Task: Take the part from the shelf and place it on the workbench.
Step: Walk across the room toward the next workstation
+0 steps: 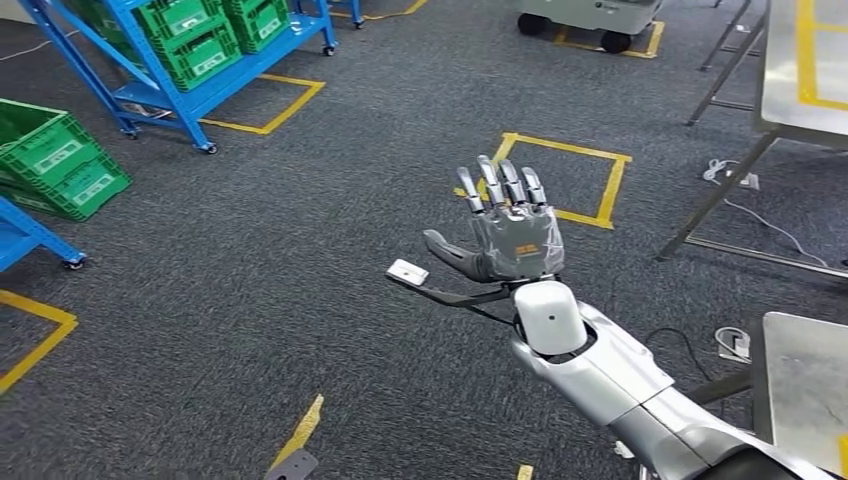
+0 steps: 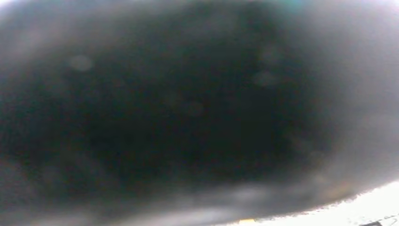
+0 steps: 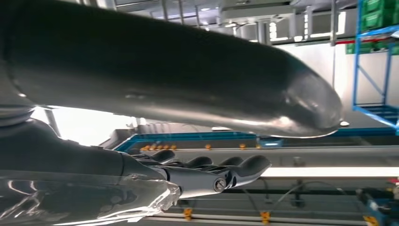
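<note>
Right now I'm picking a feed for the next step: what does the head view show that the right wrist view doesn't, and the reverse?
The head view alone shows the grey carpet floor with yellow tape squares, and steel workbenches.

The right wrist view alone shows ceiling lights and a long blue-edged bench.

Both show the right hand, fingers extended and holding nothing, and blue shelving.

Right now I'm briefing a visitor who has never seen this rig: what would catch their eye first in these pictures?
The right robot hand first: raised mid-frame in the head view over grey carpet, fingers spread, holding nothing. Next, the blue shelf at upper left, loaded with green crates. Yellow tape squares mark the floor, and a steel workbench edges in at lower right.
</note>
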Robot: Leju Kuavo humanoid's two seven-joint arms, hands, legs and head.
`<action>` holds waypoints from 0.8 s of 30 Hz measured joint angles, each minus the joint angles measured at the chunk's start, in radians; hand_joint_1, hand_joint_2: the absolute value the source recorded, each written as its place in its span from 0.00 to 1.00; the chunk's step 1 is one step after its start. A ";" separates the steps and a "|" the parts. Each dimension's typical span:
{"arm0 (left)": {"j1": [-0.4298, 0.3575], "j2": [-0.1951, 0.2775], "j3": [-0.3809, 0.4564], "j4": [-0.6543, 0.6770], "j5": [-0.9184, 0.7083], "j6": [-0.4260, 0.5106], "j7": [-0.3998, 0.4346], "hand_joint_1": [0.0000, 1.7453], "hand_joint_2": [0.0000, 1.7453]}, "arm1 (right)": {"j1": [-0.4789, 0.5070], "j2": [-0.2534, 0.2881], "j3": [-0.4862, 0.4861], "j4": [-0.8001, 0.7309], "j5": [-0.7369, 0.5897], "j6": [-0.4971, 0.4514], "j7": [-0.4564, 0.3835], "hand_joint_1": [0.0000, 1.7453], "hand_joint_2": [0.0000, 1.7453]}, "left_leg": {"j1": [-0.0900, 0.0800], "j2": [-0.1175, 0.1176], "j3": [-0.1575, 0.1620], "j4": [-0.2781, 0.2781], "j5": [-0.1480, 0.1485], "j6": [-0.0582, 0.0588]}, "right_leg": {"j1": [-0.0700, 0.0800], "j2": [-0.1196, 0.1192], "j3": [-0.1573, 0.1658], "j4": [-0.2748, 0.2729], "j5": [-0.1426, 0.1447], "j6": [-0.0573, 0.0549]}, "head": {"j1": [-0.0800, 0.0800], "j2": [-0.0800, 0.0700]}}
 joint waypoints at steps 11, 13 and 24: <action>0.038 -0.026 0.000 0.000 0.001 0.037 -0.010 0.00 0.00 | 0.038 -0.054 0.038 -0.056 0.000 0.003 0.023 0.00 0.00 | 0.008 -0.100 -0.019 0.024 -0.012 -0.038 | -0.009 0.067 0.103 -0.253 0.146 -0.026 | -0.005 0.000; 0.041 -0.030 0.000 0.000 0.002 0.041 -0.014 0.00 0.00 | 0.039 -0.057 0.041 -0.067 0.000 0.002 0.016 0.00 0.00 | 0.006 -0.038 -0.061 0.108 -0.060 -0.045 | -0.010 0.040 0.108 -0.257 0.146 -0.036 | -0.012 0.000; 0.041 -0.033 0.000 0.000 0.002 0.039 -0.018 0.00 0.00 | 0.054 -0.070 0.056 -0.083 0.000 0.005 0.007 0.00 0.00 | -0.015 0.095 -0.012 0.012 0.002 -0.019 | 0.009 -0.107 0.143 -0.258 0.110 -0.021 | -0.013 0.000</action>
